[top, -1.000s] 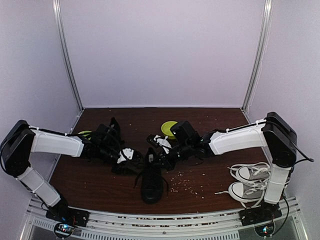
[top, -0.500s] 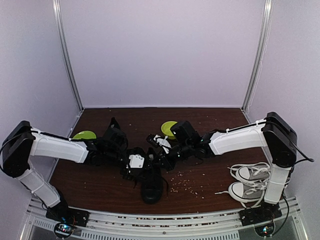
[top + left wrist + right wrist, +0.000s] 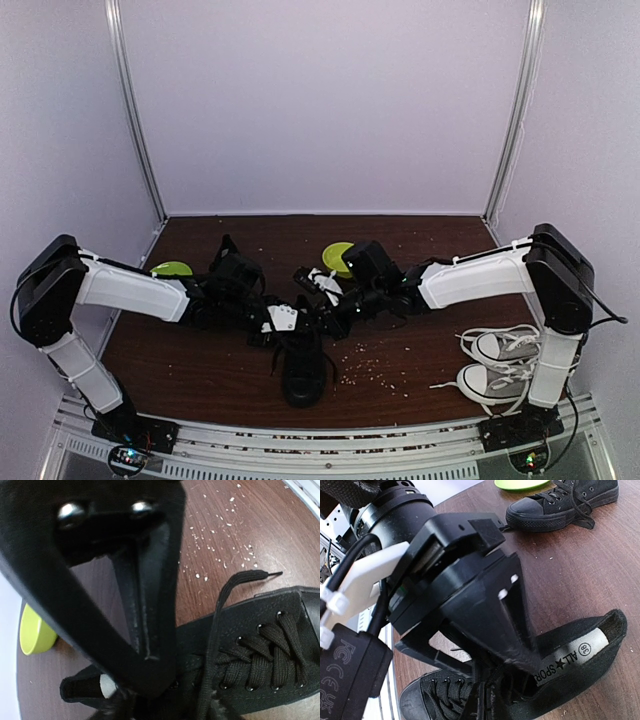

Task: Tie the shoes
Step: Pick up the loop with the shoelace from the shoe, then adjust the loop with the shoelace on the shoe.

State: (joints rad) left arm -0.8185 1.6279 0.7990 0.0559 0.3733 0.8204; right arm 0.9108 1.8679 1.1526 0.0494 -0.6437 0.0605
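Note:
One black shoe (image 3: 303,368) lies mid-table, toe toward the arms; its laced front (image 3: 270,655) and grey insole label (image 3: 570,657) show in the wrist views. The second black shoe (image 3: 228,262) sits behind my left arm, also seen far off (image 3: 560,502). My right gripper (image 3: 322,308) is shut on a black lace at the shoe's throat (image 3: 515,672). My left gripper (image 3: 285,322) reaches in from the left, its dark finger (image 3: 145,630) down by the top eyelets. A loose lace end (image 3: 250,577) trails onto the wood. The left jaws' gap is hidden.
Grey-and-white sneakers with white laces (image 3: 500,365) lie at the near right by the right arm's base. A green dish (image 3: 338,257) sits behind the grippers, and another (image 3: 170,269) at the far left. White crumbs (image 3: 370,365) are scattered right of the centre shoe.
My left arm has edged right, from beside the centre shoe to its opening. The right arm and its grip have stayed put.

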